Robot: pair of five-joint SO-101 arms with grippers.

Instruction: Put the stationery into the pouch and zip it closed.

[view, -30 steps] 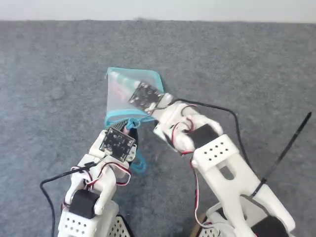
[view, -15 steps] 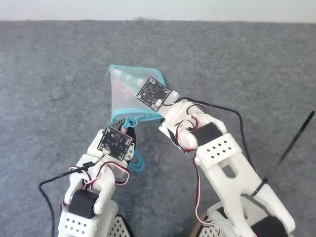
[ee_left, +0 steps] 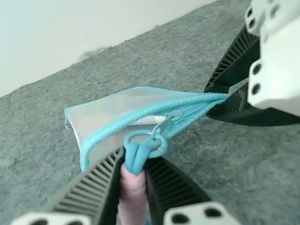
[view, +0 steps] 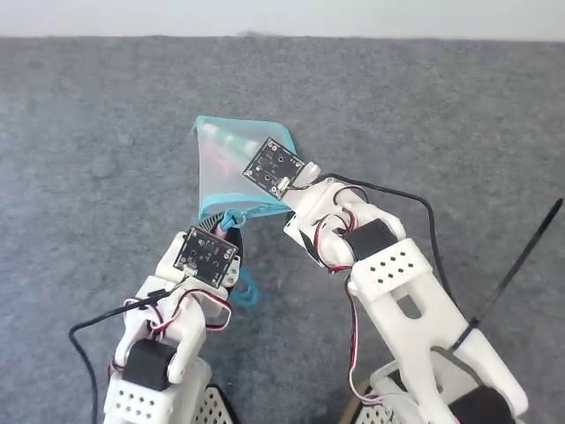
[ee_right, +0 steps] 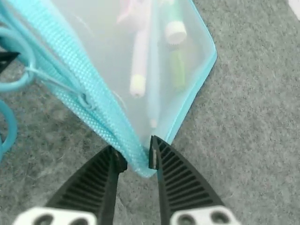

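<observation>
The left hand (ee_left: 134, 160) is clamping narrowly on the teal pull loop (ee_left: 143, 144) of the zipper. The right hand (ee_right: 137, 159) is pinching the far zipper-end corner of the translucent, teal-edged pouch (view: 231, 168), which is holding pens (ee_right: 139, 61) and is stretching between the two hands over the grey worktop (view: 441, 115). Compared with a second ago, the right hand is sitting slightly further to the right with its corner of the pouch, and nothing is differing from half a second ago.
</observation>
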